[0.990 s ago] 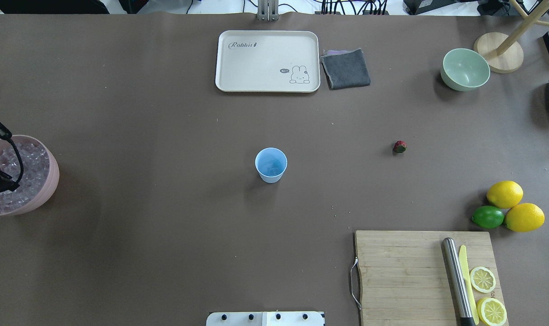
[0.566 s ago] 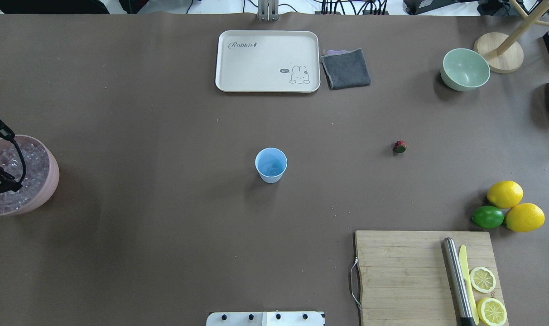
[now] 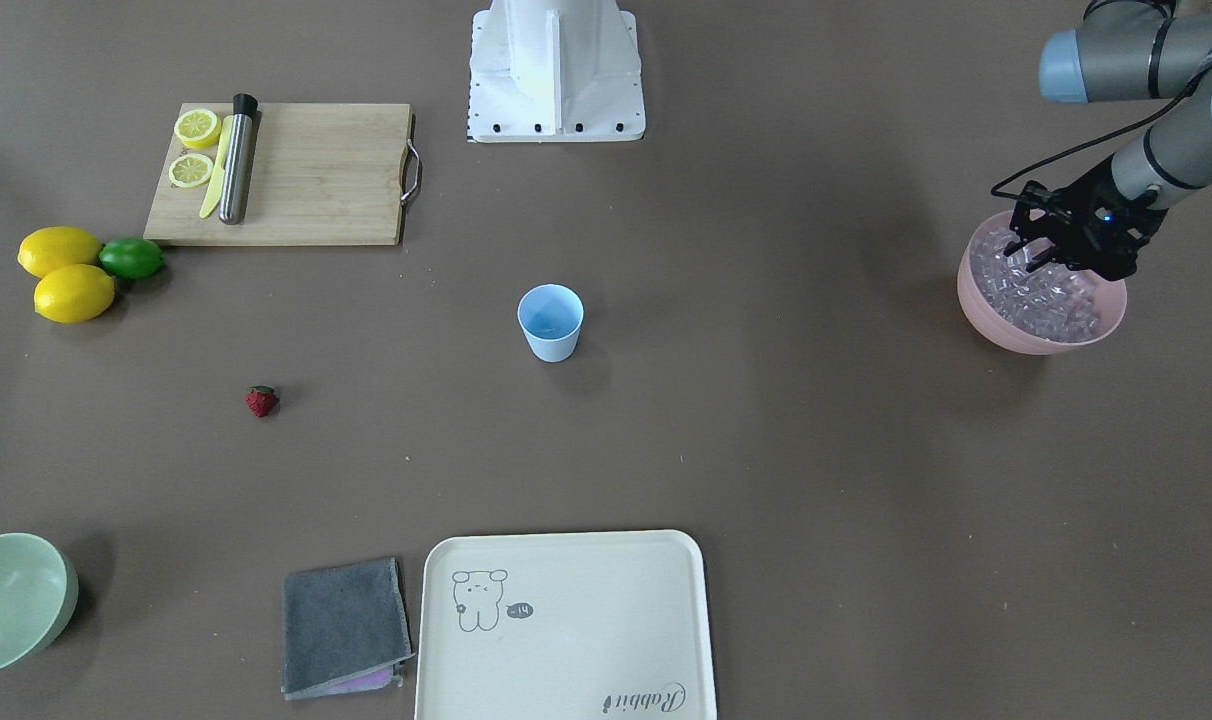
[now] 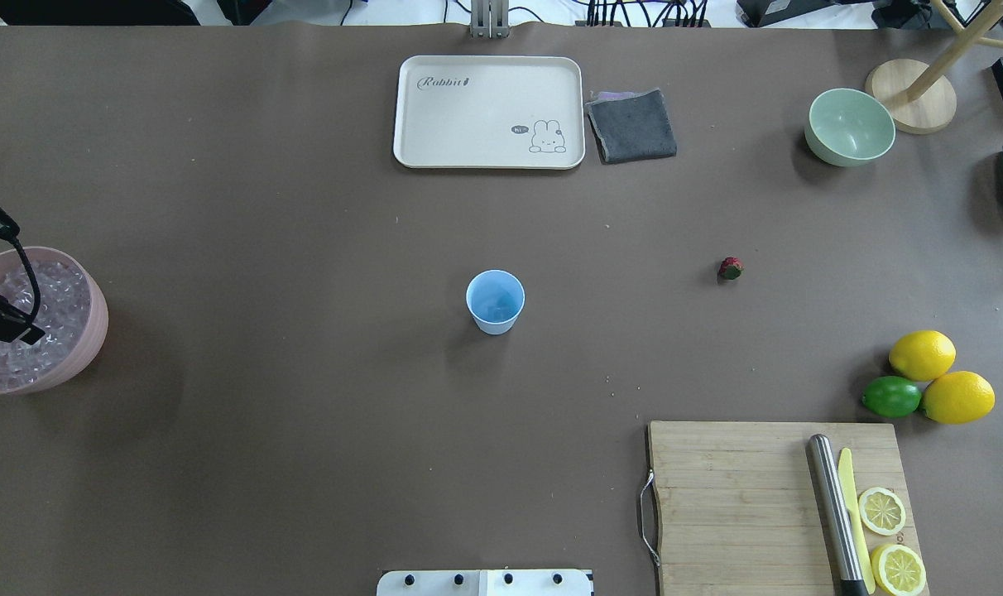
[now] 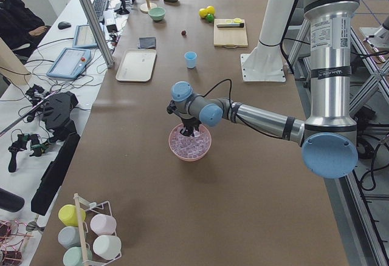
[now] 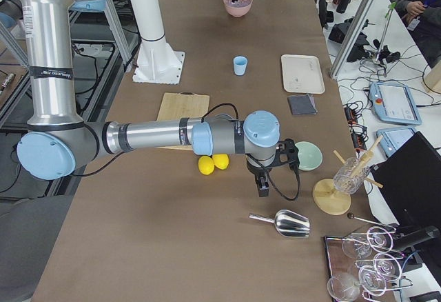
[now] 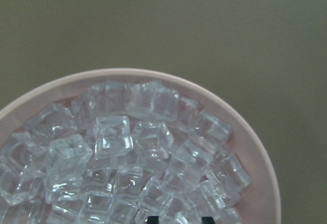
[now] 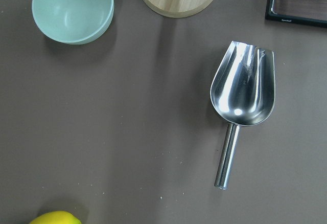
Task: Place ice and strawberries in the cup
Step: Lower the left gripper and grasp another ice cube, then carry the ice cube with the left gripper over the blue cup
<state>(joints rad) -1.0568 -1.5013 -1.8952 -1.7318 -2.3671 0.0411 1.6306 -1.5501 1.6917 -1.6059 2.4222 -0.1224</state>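
Note:
The pale blue cup stands upright mid-table, far from both arms. A small red strawberry lies alone on the table to its right. Clear ice cubes fill the pink bowl at the table's left end. My left gripper hangs over that bowl, its tips just above the cubes. In the left wrist view the two fingertips show apart at the bottom edge, but it is partly closed, most likely on something. My right gripper hovers near the lemons, and it is wide open.
A metal scoop lies beneath the right wrist, beside a pale green bowl and a wooden stand base. A cream tray and grey cloth sit at the back. The cutting board, lemons and lime are front right.
My left gripper has risen slightly over the pink bowl. The cup and strawberry have not moved.

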